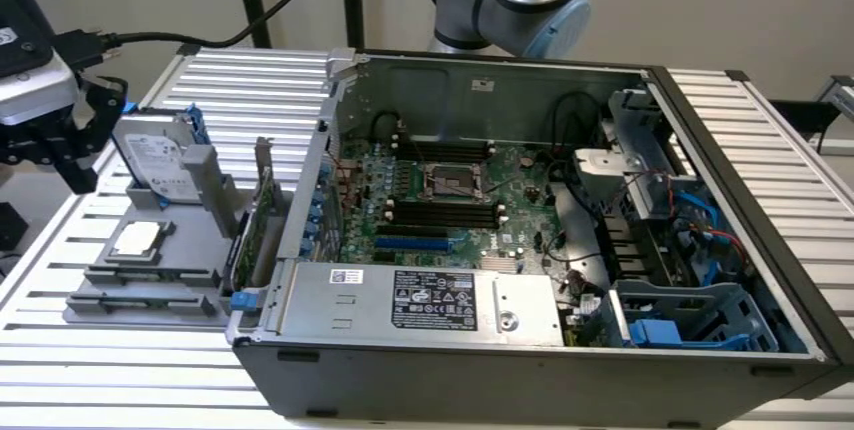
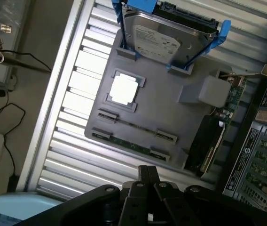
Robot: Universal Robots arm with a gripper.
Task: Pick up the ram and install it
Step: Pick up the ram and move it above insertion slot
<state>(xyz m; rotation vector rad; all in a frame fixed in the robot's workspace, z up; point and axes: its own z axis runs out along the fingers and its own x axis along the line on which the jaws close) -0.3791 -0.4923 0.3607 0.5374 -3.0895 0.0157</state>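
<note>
Two ram sticks stand on edge in the slots of a grey holder (image 2: 171, 110): a green one (image 2: 129, 142) nearest my gripper and a thinner-looking one (image 2: 136, 126) just behind it. In the exterior view the holder (image 1: 147, 250) lies on the slatted table at the left of the open computer case, with the ram slots (image 1: 140, 277) at its near end. My gripper (image 2: 148, 173) hangs above the holder's edge, a little short of the ram, fingers together and holding nothing. It shows as a black claw (image 1: 64, 145) at the exterior view's left edge.
The holder also carries a hard drive in a blue frame (image 2: 159, 40), a square silver processor (image 2: 123, 89) and a green expansion card (image 2: 208, 141). In the case (image 1: 534, 210), black memory slots (image 1: 441, 212) lie on the motherboard beside the processor socket (image 1: 451, 180).
</note>
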